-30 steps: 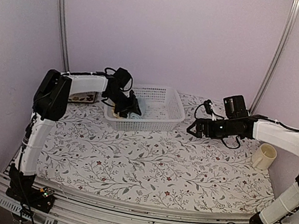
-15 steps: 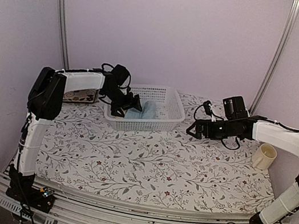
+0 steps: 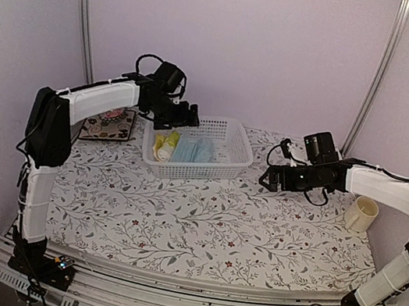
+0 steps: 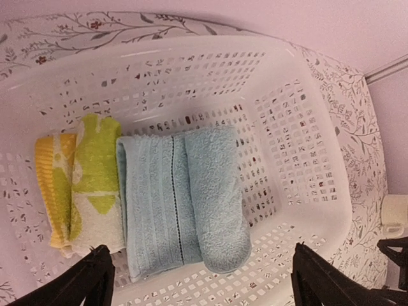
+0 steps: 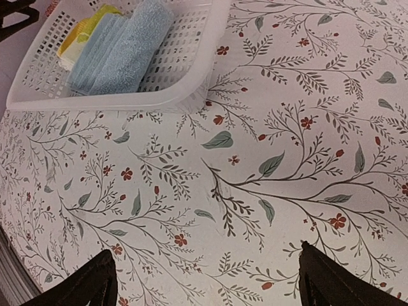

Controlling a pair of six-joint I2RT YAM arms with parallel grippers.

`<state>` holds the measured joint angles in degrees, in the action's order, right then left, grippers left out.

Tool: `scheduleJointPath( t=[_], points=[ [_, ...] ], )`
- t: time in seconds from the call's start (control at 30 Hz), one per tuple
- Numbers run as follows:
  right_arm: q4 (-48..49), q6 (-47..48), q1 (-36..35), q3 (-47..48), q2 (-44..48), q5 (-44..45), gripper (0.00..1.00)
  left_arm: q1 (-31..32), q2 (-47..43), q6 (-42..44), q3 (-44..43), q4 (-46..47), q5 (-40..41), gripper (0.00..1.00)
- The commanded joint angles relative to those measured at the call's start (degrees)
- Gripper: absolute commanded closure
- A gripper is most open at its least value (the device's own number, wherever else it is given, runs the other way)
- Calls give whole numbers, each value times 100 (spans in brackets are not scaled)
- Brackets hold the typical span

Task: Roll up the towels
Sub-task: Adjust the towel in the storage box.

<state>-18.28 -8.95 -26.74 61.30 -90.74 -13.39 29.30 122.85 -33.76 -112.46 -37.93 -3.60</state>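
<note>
Towels point(image 4: 182, 197) rolled (side by side), in basket point(image 4: 306, 159)

Both arms alike: white shell links, black joint housings. Left arm point(image 3: 103, 97), right arm point(image 3: 382, 187). Elbow housings point(image 3: 49, 126) the bulkiest black parts. Black cables point(image 3: 149, 56) loop loose off the wrists. Black box-shaped camera point(image 3: 318, 145) on right wrist. Bases point(image 3: 40, 267) black, blocky. Gripper fingers point(image 4: 89, 284) matte black, tapering toward the tips.

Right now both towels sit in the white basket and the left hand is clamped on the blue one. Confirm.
No: the left hand hangs open, clear of the blue towel, per the left wrist view. It and the yellow-green towel sit in the white basket.
</note>
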Motion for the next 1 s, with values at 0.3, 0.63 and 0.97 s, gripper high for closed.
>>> scheduleJointPath(
  t=[0.3,0.63,0.97],
  points=[
    [-347,-32,23,-224,662,1032,1,870,1791,179,-2315,-896,1103,5],
    [-237,121,88,-826,1267,967,1,1170,2382,-89,-2359,-901,1551,15],
    [-173,122,86,-1031,1512,928,1,1163,2377,-164,-2153,-738,1278,52]
  ],
)
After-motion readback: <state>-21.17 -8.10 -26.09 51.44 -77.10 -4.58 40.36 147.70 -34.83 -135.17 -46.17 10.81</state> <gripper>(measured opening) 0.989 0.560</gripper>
